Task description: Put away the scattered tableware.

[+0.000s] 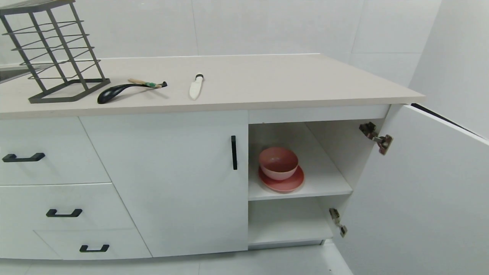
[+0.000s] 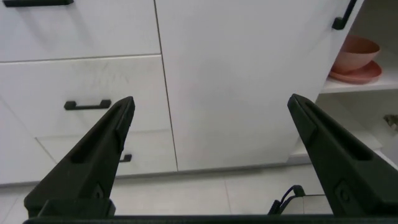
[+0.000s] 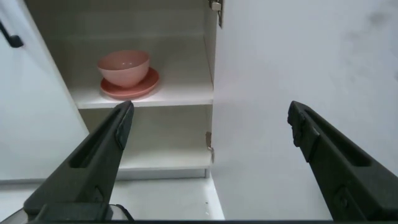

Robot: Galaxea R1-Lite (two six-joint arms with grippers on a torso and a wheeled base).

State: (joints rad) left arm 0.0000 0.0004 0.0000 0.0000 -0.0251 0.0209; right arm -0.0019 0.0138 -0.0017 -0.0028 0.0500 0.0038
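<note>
Left gripper [image 2: 211, 104]: I see it spread wide, nothing held. Right gripper [image 3: 211, 109]: same, wide open and empty, near the open white cabinet door [image 1: 420, 191]. Pink plastic bowl [image 1: 278, 162] sits on a coral round plate [image 1: 284, 185] on the upper cabinet shelf [image 1: 328, 183]. On the beige countertop [image 1: 267, 76] lie a black ladle [image 1: 114, 91], a wooden-handled tool [image 1: 143, 82] at its handle, and a white knife with a black handle [image 1: 196, 87] nearby. A black wire rack [image 1: 57, 49] stands at the left.

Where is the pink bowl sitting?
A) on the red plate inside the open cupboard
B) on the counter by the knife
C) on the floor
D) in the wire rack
A: the pink bowl sits on the red plate on the upper shelf of the open cupboard.
</note>
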